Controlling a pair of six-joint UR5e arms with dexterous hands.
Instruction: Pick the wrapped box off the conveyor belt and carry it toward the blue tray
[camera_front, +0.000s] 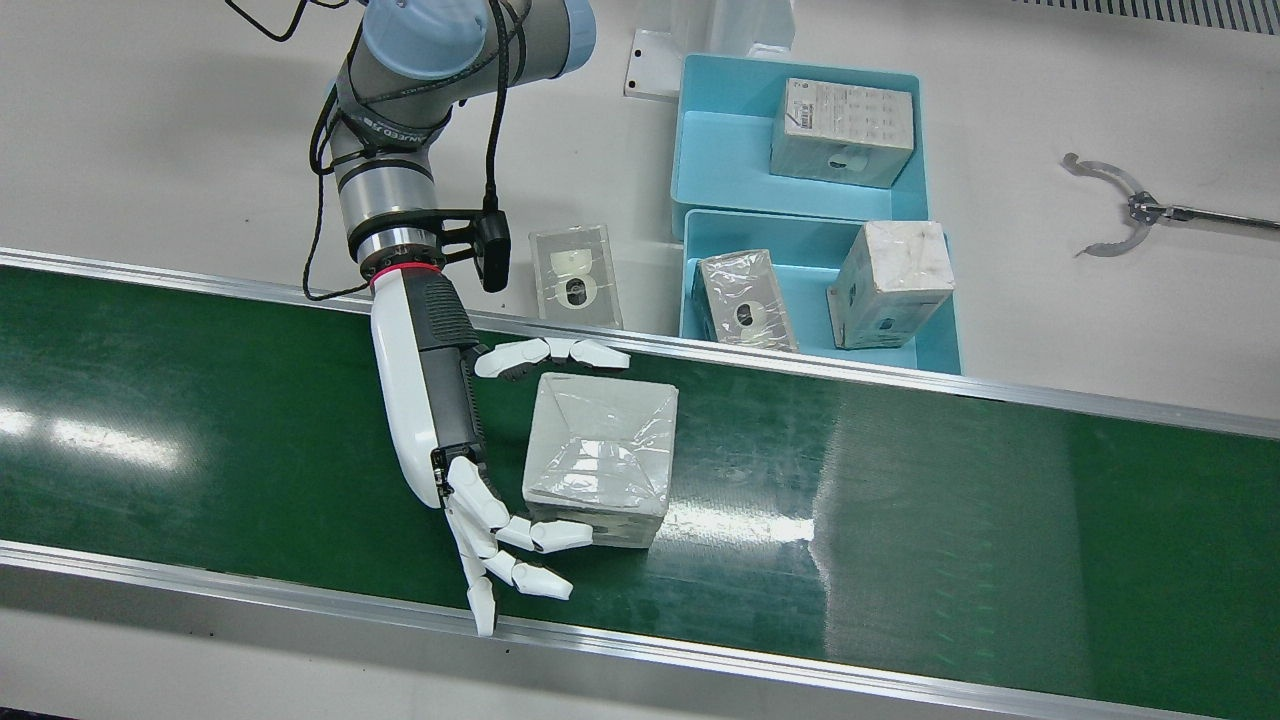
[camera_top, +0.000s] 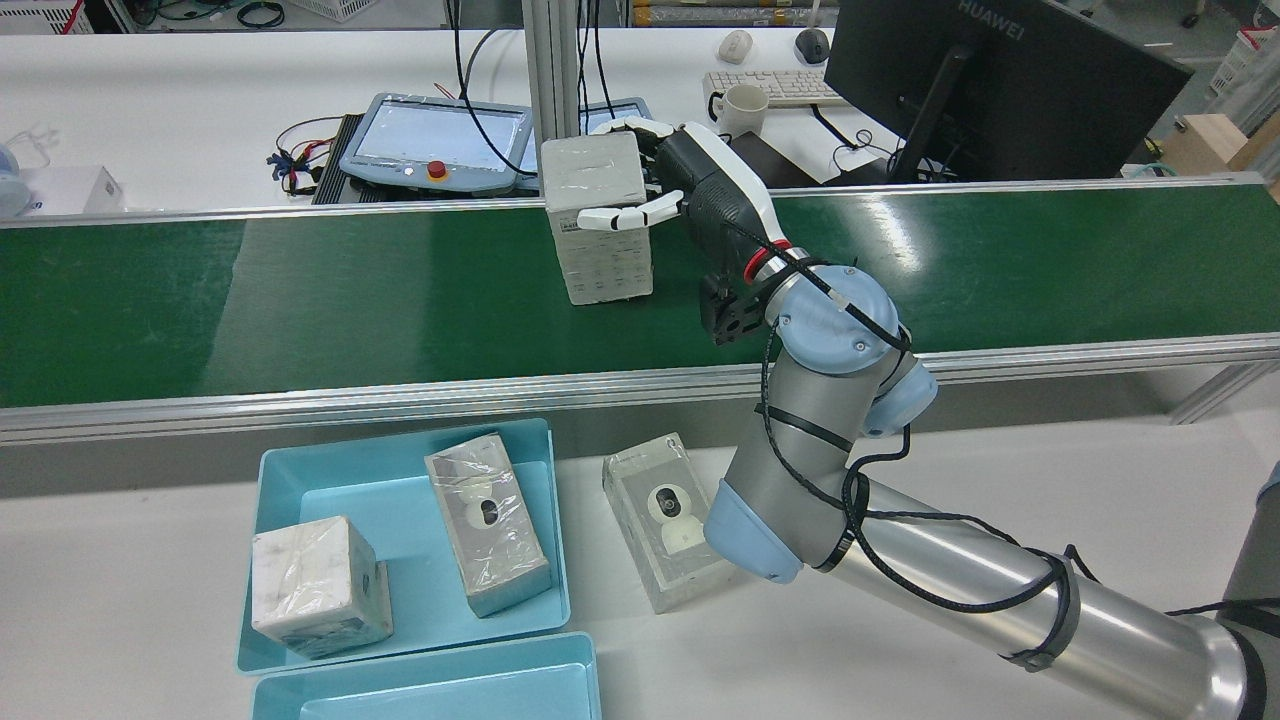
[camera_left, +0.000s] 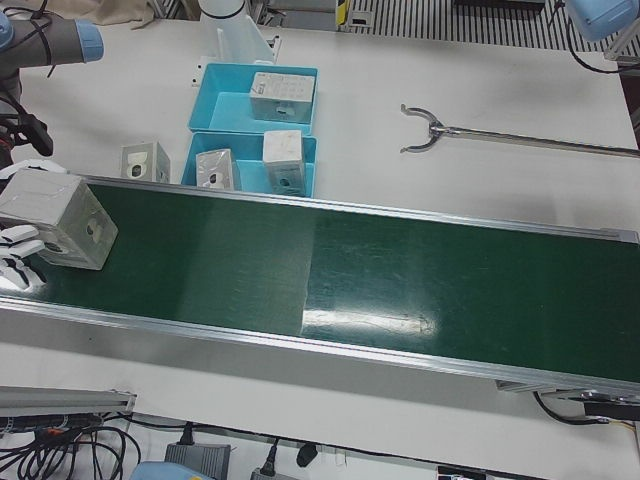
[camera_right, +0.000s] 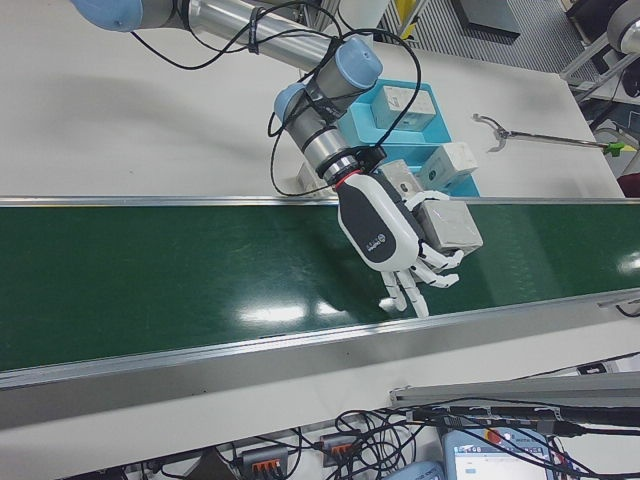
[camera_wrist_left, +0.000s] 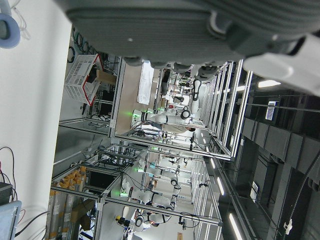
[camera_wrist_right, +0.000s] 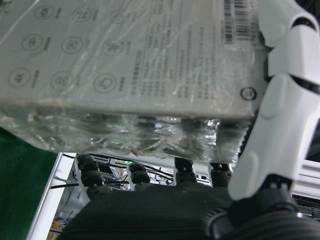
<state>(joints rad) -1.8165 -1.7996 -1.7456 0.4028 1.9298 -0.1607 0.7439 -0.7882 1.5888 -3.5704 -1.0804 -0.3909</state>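
Wrapped box (camera_front: 600, 455): grey-white carton under glossy, crinkled clear film, folded seams crossing its top, rows of small printed icons on one side; stood upright on the green conveyor belt (camera_front: 900, 500), mid-width, towards the robot's right end of the table; was clasped by the right hand (camera_front: 470, 440), palm facing but not touching its side, one digit lying along the robot-side face, fingers (camera_front: 545, 535) curled round the operator-side face; sat across the belt rail from the blue tray (camera_front: 935, 330), near but apart, two similar wrapped boxes inside it; left hand's state: cannot tell, only its casing seen up close in its own view
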